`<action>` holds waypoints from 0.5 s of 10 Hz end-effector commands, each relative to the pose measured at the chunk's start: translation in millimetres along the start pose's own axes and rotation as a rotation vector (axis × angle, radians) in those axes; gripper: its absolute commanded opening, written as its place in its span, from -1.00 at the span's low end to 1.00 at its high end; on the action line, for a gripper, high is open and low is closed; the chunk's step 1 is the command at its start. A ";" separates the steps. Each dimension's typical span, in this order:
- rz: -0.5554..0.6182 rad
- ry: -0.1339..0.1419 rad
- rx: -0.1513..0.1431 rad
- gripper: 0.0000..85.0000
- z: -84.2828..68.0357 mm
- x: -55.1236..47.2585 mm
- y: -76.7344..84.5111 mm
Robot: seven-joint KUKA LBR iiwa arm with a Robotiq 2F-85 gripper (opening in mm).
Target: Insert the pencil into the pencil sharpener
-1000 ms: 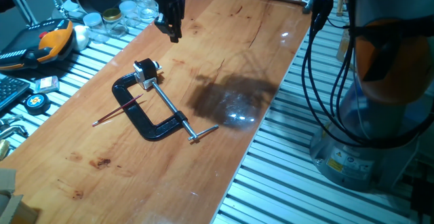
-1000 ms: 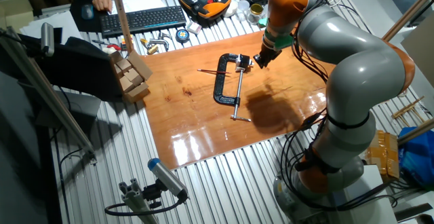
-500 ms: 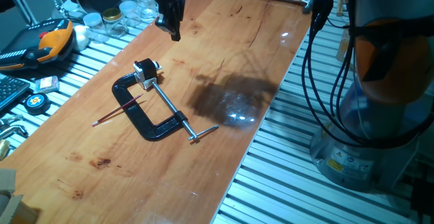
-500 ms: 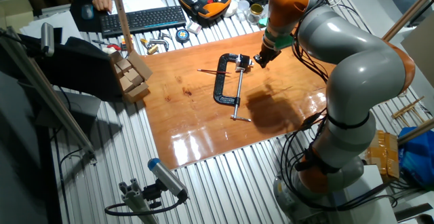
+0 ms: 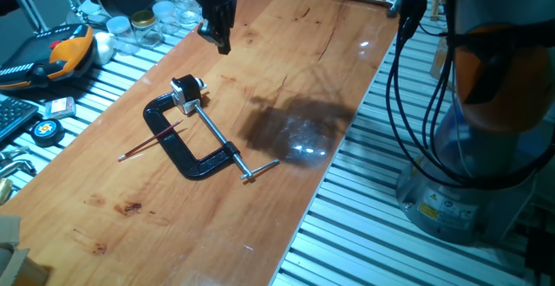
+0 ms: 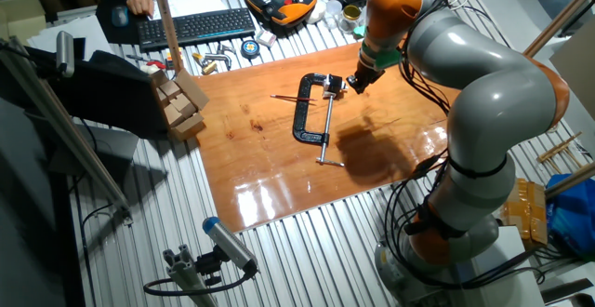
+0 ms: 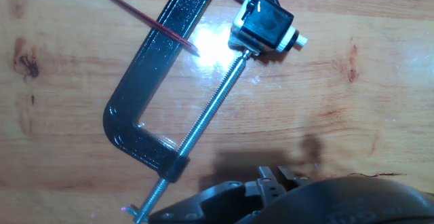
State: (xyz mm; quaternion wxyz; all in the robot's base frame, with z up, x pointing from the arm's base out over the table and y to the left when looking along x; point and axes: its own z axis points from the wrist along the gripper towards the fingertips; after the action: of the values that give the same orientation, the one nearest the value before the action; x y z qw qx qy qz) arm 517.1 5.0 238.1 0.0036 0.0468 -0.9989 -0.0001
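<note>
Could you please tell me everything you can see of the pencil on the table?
The pencil is a very thin, straight, dark red-brown stick with a paler point at its outer end. It rests on top of the back of the black C-clamp, one end inside the clamp's opening, the other reaching out over bare wood. The pencil sharpener, held in the clamp's mouth, sits apart from it. The gripper hovers away, not touching it.
</note>
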 end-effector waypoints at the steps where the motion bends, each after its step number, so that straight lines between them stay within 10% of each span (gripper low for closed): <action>1: 0.002 0.001 -0.002 -1.00 0.2 0.1 0.2; 5: 0.013 0.016 -0.008 -1.00 3.5 -0.1 1.8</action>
State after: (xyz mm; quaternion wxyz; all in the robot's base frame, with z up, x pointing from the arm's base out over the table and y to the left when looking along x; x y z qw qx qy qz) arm 517.0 7.0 234.5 0.0117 0.0391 -0.9992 -0.0037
